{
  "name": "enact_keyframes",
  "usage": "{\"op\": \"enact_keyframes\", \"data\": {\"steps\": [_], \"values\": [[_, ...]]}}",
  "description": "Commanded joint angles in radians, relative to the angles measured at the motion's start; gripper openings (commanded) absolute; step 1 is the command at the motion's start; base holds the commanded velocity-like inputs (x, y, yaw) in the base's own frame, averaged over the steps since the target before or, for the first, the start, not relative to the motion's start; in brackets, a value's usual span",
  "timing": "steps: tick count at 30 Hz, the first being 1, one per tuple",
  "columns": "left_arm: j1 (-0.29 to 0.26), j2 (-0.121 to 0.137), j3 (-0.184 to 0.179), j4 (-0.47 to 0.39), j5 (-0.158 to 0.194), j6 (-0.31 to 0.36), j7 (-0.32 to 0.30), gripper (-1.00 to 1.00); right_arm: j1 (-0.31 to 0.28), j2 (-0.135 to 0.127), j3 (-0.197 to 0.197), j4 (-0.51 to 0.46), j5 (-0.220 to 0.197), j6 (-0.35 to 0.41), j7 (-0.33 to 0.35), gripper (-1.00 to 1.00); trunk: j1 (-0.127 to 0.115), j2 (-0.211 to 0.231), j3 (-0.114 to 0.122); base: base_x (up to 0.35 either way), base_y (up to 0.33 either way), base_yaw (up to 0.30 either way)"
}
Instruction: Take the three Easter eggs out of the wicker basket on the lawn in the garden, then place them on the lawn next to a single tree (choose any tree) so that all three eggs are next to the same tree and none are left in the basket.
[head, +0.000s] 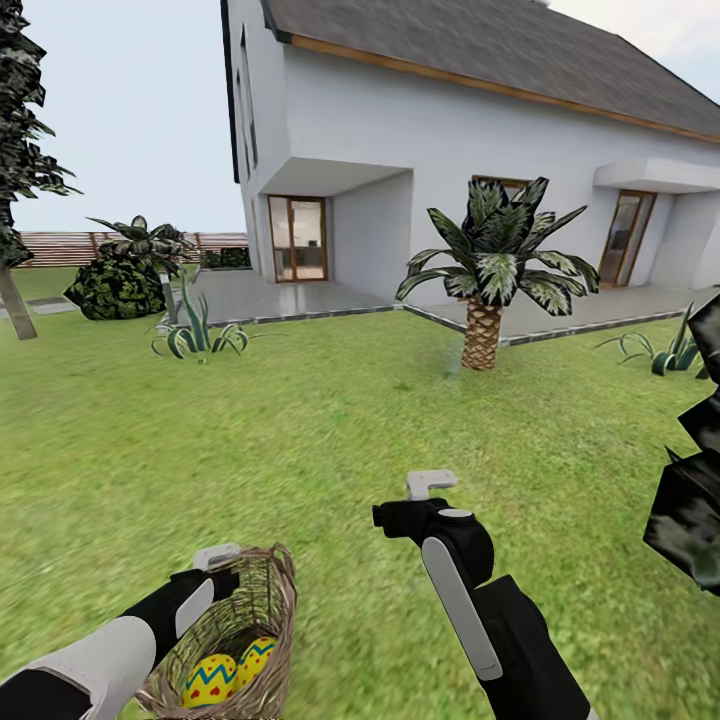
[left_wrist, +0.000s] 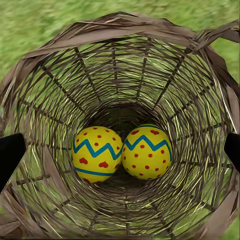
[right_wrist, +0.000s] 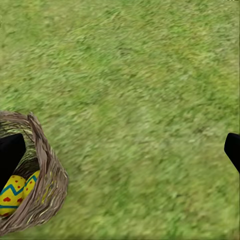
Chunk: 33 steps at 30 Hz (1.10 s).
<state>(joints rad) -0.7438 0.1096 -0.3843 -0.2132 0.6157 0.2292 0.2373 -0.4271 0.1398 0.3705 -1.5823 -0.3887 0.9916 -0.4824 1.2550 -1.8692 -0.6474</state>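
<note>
The wicker basket (head: 262, 600) stands on the lawn (head: 330, 420) at the near left. Two yellow Easter eggs with red dots and blue zigzag bands lie side by side at its bottom (left_wrist: 97, 154) (left_wrist: 146, 152), also seen from the head (head: 210, 680) (head: 256, 656). My left gripper (left_wrist: 120, 152) hangs open over the basket mouth, its dark fingertips (left_wrist: 10, 156) wide apart and touching nothing. My right gripper (right_wrist: 120, 150) is open over bare grass to the right of the basket (right_wrist: 45, 185). A tree with a pale leaning trunk (head: 14, 300) stands far left.
A scaly palm (head: 482, 330) stands ahead on the grass before the white house (head: 450, 130) and its grey patio (head: 280, 295). Dark blocky foliage (head: 690, 500) juts in at the right edge. A bush (head: 120, 285) and spiky plants (head: 198, 335) sit at the far left.
</note>
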Motion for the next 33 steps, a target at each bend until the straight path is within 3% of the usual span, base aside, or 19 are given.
{"op": "enact_keyframes", "data": {"steps": [1,17,33], "values": [[0.0,0.001,-0.008,-0.003,0.009,0.005,0.007,1.0,-0.001,0.0,0.001,-0.001,-0.01,0.002,-0.01,1.0,0.0,-0.001,-0.001,0.0,-0.006,0.185],[0.0,0.001,-0.008,-0.003,0.009,0.005,0.007,1.0,-0.001,0.0,0.001,0.0,-0.01,0.002,-0.01,1.0,0.0,-0.001,0.0,0.018,-0.086,0.098],[0.0,0.0,-0.011,-0.004,0.007,-0.018,0.009,1.0,-0.001,0.0,0.001,0.001,-0.01,0.002,-0.01,1.0,0.0,-0.001,0.0,0.067,-0.009,0.013]]}}
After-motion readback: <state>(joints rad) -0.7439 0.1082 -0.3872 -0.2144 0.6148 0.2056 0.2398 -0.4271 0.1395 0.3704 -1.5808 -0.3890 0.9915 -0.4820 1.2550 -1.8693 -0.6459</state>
